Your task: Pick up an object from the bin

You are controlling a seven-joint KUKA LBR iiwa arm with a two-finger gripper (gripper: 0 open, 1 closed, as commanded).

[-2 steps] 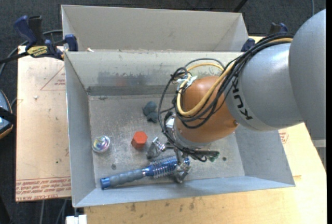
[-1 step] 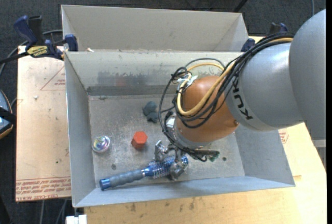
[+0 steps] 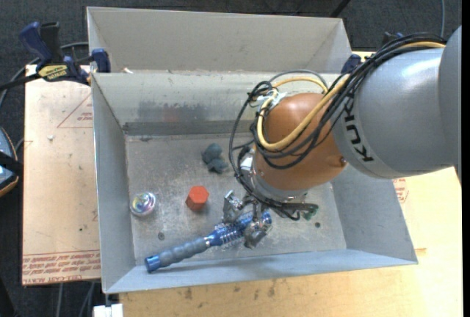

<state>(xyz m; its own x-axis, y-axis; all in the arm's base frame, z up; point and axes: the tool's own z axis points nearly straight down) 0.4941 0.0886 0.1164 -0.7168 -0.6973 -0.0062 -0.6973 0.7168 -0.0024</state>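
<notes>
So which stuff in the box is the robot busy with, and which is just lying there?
In the job:
- gripper
- long blue tool, at the bin's front; the gripper is down at its right end

Just lying about:
- red block
- dark grey lump
- shiny round thing

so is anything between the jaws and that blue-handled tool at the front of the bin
Nothing visible is in the way. The jaws are already down at the end of the blue-handled tool nearer the arm. The red block and the dark grey lump lie apart from it, further back in the bin.
</notes>
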